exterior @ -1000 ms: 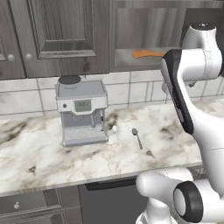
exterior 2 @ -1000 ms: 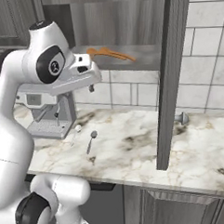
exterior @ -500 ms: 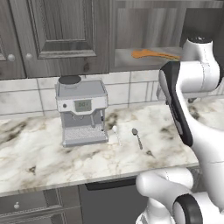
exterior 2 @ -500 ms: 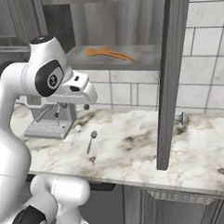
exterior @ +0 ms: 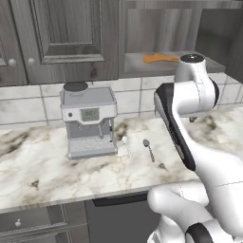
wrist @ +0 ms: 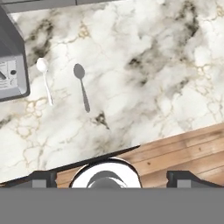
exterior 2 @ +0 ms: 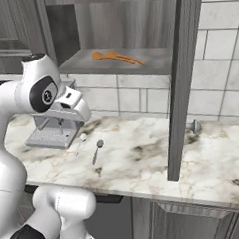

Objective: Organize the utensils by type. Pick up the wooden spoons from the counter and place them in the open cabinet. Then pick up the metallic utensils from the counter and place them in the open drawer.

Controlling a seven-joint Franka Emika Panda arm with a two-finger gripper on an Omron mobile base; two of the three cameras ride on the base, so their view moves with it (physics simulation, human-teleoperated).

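Two orange-brown wooden spoons [exterior 2: 118,57] [exterior: 160,58] lie side by side on the shelf of the open cabinet [exterior 2: 156,66]. On the marble counter [exterior 2: 143,160], two metallic utensils lie close together. One is a pale shiny spoon [wrist: 43,76] [exterior 2: 81,141]; the other is a darker grey spoon [wrist: 81,86] [exterior 2: 97,149] [exterior: 148,148]. My gripper [wrist: 113,178] hangs high over the counter's front edge, pointing down, open and empty, its fingertips [wrist: 43,178] far apart. Both metal spoons sit ahead of it, toward the coffee machine. The open drawer is out of view.
A grey coffee machine [exterior: 89,121] [wrist: 11,65] stands on the counter just left of the pale spoon. The cabinet's open door [exterior 2: 181,83] hangs down over the counter on the right. A small grey knob-like object [exterior 2: 194,126] sits by the wall. Wooden floor [wrist: 175,153] lies below the counter edge.
The hand has come down and back from the cabinet shelf toward the counter, staying open. The wooden spoons stay on the shelf; the metal spoons have not moved.
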